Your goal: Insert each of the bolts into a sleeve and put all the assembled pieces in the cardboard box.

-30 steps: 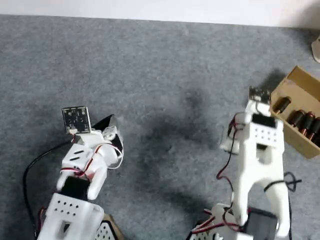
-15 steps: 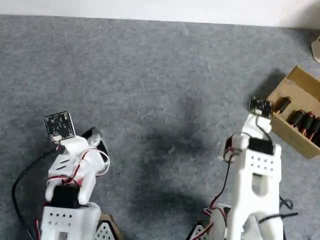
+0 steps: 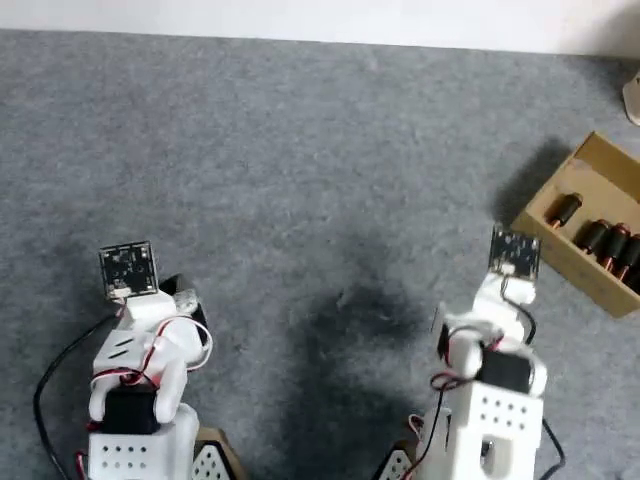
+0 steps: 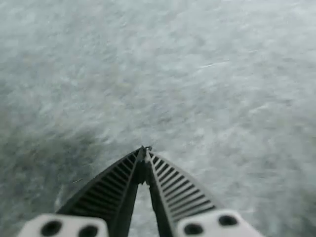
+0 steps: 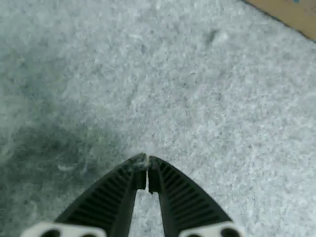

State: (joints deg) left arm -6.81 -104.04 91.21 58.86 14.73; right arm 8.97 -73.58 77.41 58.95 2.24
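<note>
Over the grey felt tabletop (image 3: 300, 140), the left hand (image 4: 144, 150) and the right hand (image 5: 143, 159) each have their fingers pressed together on nothing. Beyond the right hand, at the tabletop's right edge, the open cardboard box (image 3: 565, 262) holds assembled pieces (image 3: 600, 240): dark sleeves with coppery ends.

Soft, even light across the grey table (image 3: 300, 120); a faint shadow pools at its middle, a darker one hugs the cardboard box (image 3: 568, 264).

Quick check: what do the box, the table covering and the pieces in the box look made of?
Box: plain brown cardboard, matte.
Table covering: grey felt or low carpet, fuzzy fibres.
Pieces: dark bodies with coppery, shiny ends, probably metal.
</note>
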